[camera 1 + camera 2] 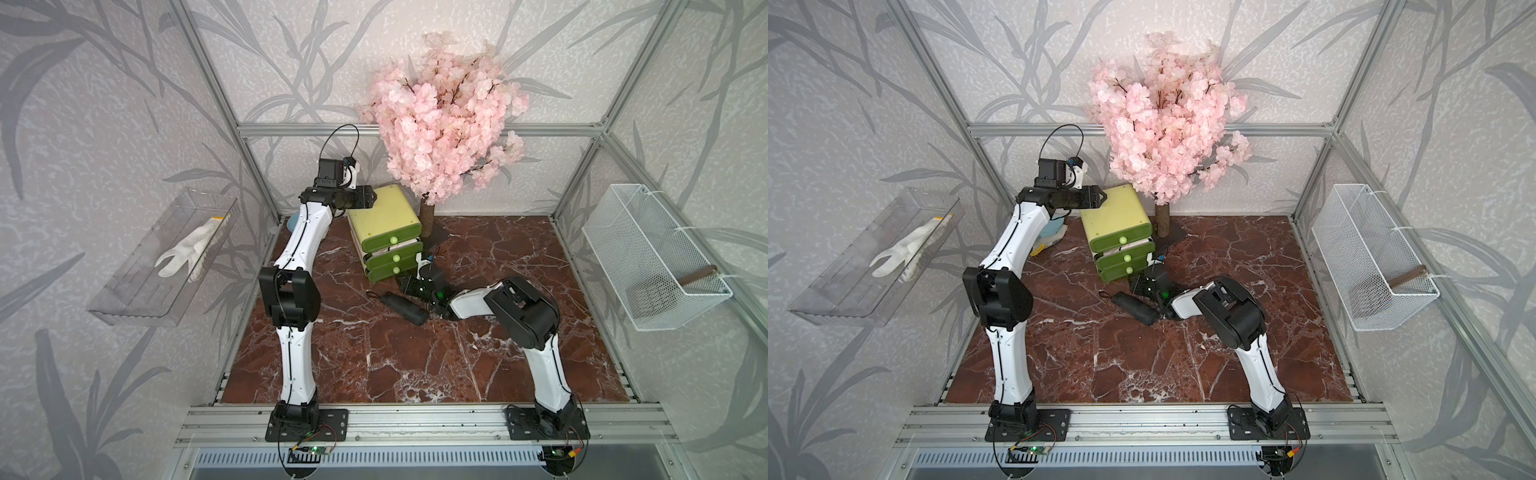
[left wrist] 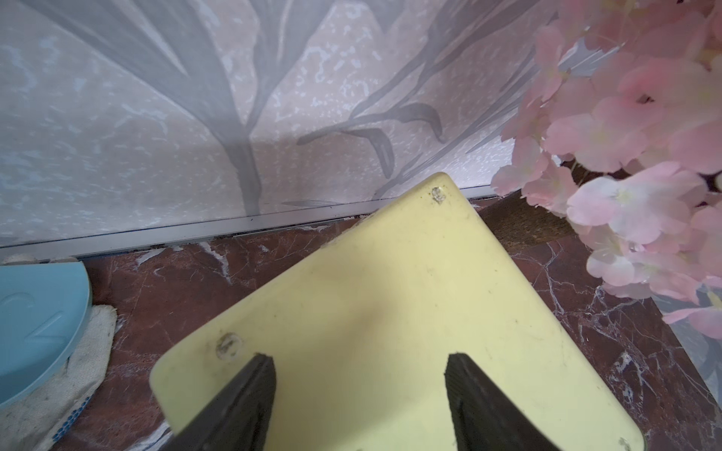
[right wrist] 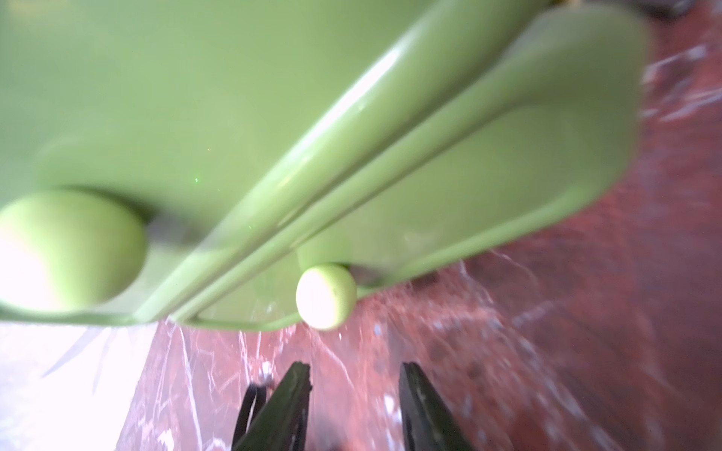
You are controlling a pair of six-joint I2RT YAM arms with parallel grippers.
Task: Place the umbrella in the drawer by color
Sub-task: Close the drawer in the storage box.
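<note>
The black folded umbrella (image 1: pixel 405 308) (image 1: pixel 1136 308) lies flat on the red-brown marble-pattern counter (image 1: pixel 478 353) (image 1: pixel 1100 353). Its length runs from 10 o'clock to 4 o'clock in both top views, with the thin wrist strap at the 10 o'clock end. It sits in front of the green three-drawer plastic cabinet (image 1: pixel 384 220) (image 1: pixel 1115 216), at about that cabinet's 5 o'clock and near it but apart.

The right end effector (image 1: pixel 406 284) (image 1: pixel 1139 284) (image 3: pixel 353 390) hangs low between cabinet and umbrella. The umbrella lies just beside it at its 6 o'clock, not between the fingers. In the right wrist view its two dark fingers (image 3: pixel 289 410) stand parted with only counter between them, so it is open and holds nothing. The bottom drawer's pale round knob (image 3: pixel 326 296) (image 1: pixel 397 269) lies close ahead of the tips, untouched. The view is blurred.

The left end effector (image 1: pixel 370 198) (image 1: pixel 1098 196) (image 2: pixel 359 371) hovers over the cabinet's pale yellow top (image 2: pixel 390 293), at the top's 10 o'clock corner. Its jaws are spread wide and empty, and the umbrella is well apart at its 5 o'clock.
</note>
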